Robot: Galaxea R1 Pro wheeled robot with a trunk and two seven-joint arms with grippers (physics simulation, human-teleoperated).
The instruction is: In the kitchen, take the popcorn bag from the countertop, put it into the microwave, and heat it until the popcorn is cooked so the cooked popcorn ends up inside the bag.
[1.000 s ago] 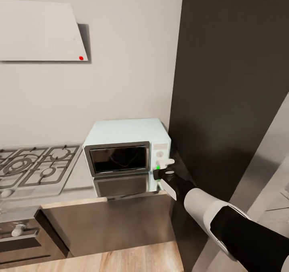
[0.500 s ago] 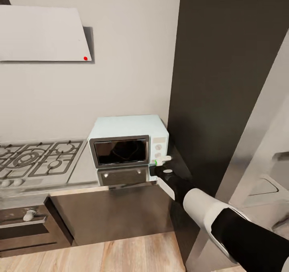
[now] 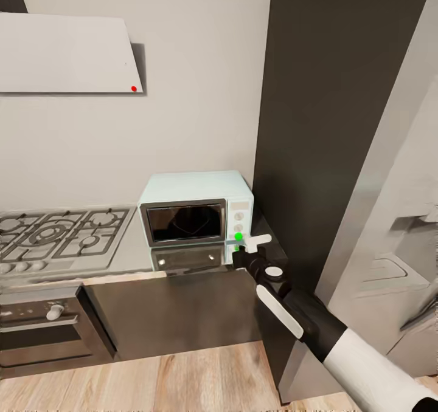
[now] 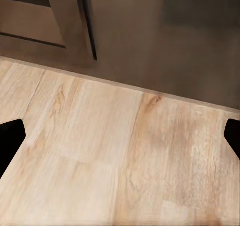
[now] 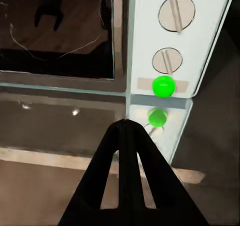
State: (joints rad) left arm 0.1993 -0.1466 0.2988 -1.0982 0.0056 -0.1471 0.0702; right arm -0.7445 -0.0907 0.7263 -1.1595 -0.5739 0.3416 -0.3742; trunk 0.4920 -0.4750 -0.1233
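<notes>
At the far left of the head view a white slanted hood (image 3: 64, 53) with a small red dot hangs on the pale grey wall, above a steel gas hob (image 3: 61, 239) with dark grates and a built-in oven (image 3: 42, 327) under it. Right of the hob the smooth, mirror-like grey countertop (image 3: 131, 257) runs over glossy dark cabinet fronts to its right end, where the microwave (image 3: 194, 190) stands: a small boxy pale mint-blue shell with rounded corners, a dark-framed glass door that looks closed, two white round knobs (image 5: 176, 13) and a round light (image 5: 163, 86) glowing green, which is doubled in the shiny worktop below. The popcorn bag cannot be made out; something dark is faintly visible behind the door glass, but whether it is the bag or a reflection I cannot tell. Judging by the closed door and green light, loading seems done and heating seems started or about to be; confirming the popcorn is cooked remains. The right gripper (image 3: 250, 246) sits just in front of the control panel, near the light, its black tapered fingers (image 5: 125, 151) pressed together with nothing between them. Further right stand a tall dark panel (image 3: 340, 126) and a brushed-steel fridge (image 3: 395, 248). The left gripper (image 4: 120, 141) hangs over the wood-plank floor (image 4: 100, 156), jaws wide apart and empty.
</notes>
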